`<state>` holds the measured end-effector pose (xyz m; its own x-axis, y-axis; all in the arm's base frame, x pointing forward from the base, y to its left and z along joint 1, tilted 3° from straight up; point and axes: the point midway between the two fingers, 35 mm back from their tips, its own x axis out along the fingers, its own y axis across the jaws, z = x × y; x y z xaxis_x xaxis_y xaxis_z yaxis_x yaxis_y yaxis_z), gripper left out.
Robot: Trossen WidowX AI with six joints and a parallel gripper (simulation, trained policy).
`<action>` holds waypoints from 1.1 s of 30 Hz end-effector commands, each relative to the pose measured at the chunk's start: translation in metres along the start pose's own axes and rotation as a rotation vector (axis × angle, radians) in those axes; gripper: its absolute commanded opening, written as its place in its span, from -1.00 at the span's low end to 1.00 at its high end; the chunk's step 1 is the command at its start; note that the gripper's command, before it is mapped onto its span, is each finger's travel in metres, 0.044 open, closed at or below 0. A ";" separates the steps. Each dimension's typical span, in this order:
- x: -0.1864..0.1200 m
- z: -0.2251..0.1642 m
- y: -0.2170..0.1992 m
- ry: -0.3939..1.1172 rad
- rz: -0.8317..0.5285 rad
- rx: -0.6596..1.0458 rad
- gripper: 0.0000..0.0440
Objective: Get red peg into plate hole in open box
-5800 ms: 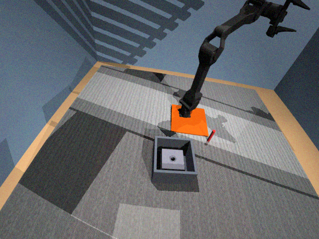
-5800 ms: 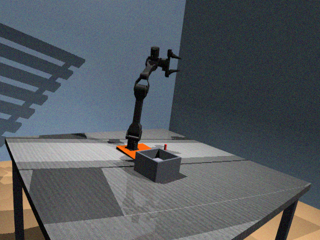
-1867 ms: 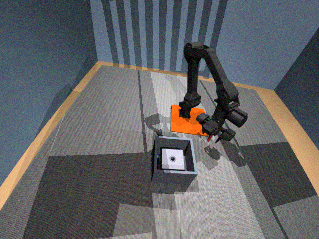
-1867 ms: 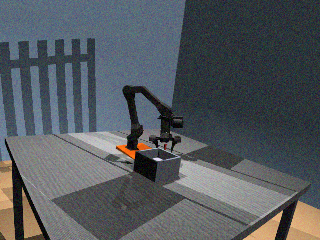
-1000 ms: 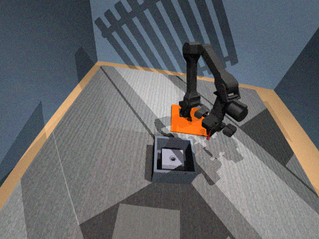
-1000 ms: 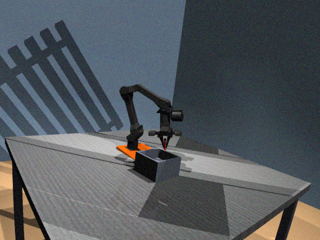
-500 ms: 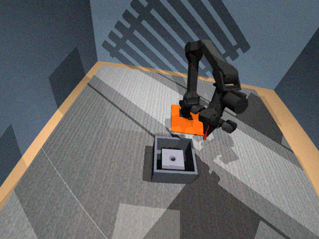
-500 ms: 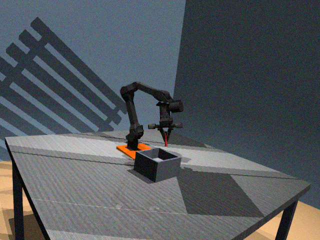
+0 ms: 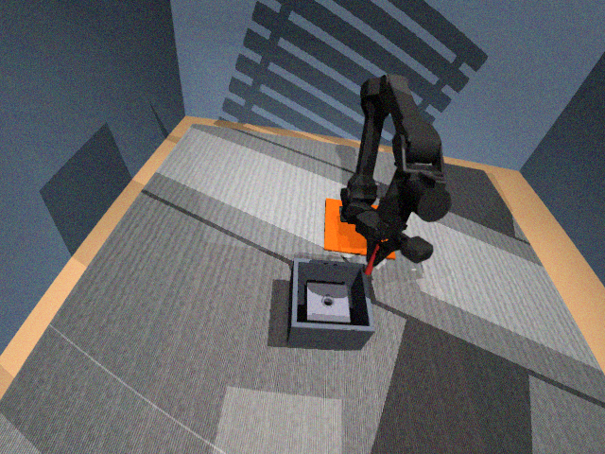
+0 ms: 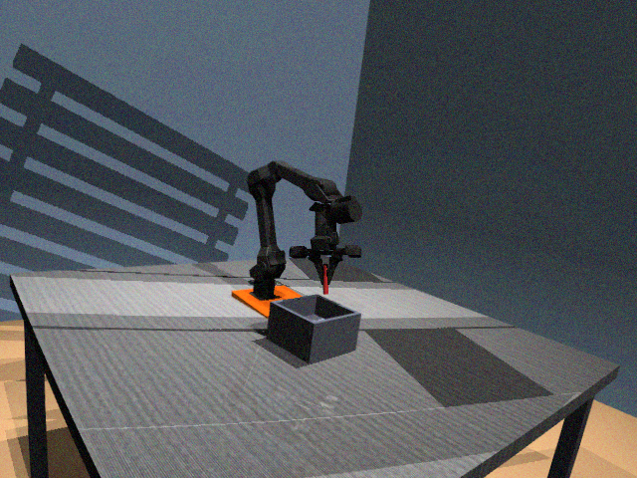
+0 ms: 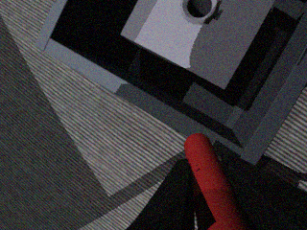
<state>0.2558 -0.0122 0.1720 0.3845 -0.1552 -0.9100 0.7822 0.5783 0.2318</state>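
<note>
In the top view, the red peg is held by the gripper, near 1 corner of the open box, in which a plate with 1 hole is seen. In the exterior view, the peg is gripped upright between 2 nearly closed fingers, raised above the table. In the wrist view, the peg's tip is shown beside the box's rim, outside the hole.

Red peg now lifted off table, gripped in pincer.
</note>
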 end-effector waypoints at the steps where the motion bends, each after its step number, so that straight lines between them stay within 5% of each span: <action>1: 0.004 0.009 -0.001 -0.013 -0.010 0.012 -1.00; 33: 0.069 0.072 -0.013 -0.002 -0.083 0.117 -0.99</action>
<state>0.3056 -0.0869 0.1361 0.3287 -0.2062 -0.9216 0.8619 0.4644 0.2035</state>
